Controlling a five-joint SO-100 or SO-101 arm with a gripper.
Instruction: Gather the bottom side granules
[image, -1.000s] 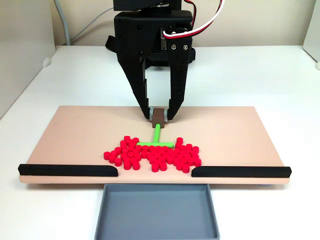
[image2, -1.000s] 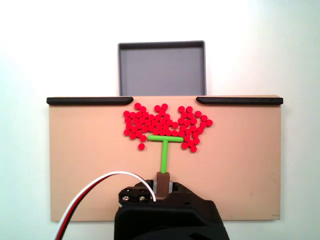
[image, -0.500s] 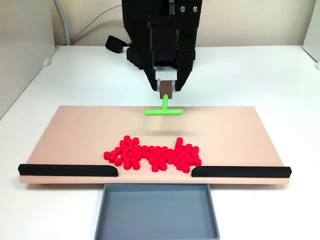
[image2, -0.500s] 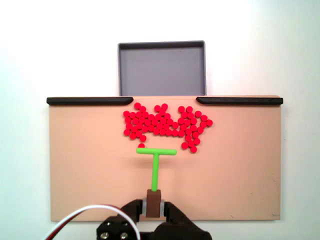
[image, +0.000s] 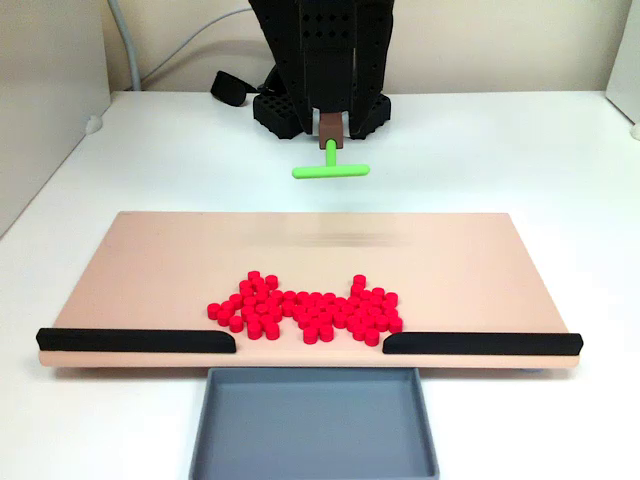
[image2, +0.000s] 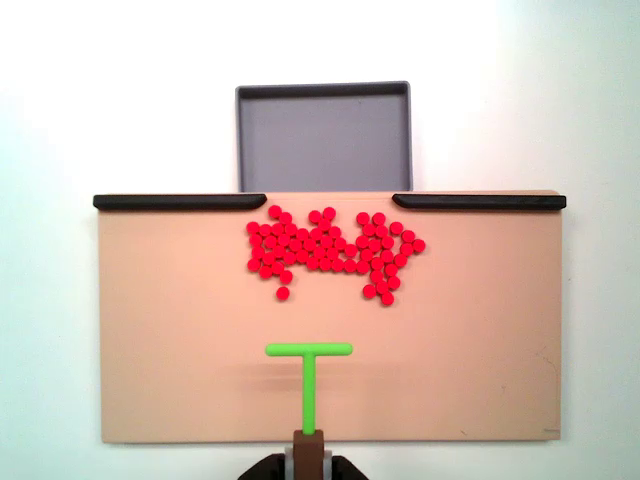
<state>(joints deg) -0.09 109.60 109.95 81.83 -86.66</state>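
Fixed views from opposite ends of the tan rectangular board (image: 150, 270) give the layout. The tiny bright red cylindrical plastic granules (image: 305, 308) lie in a wide, shallow heap near the board edge that carries two black strip barriers (image2: 180, 201), just before the gap between them, where the grey open tray (image2: 322, 135) waits beyond. A single granule (image2: 283, 293) sits slightly apart on the gripper's side of the heap.

The black two-finger gripper (image2: 308, 455) pinches the brown block handle of the green T-shaped plastic pusher tool (image2: 309, 372), its jaws closed on that handle. In the view facing the arm the tool (image: 331, 168) hangs clear above the table, past the board's far edge.

The heap's long axis runs left to right, parallel to the tool's crossbar and wider than it. The granules lie straight ahead of the crossbar, well apart from it, with bare board between. My judgement: any gathering stroke must lower the bar behind the straggler first.
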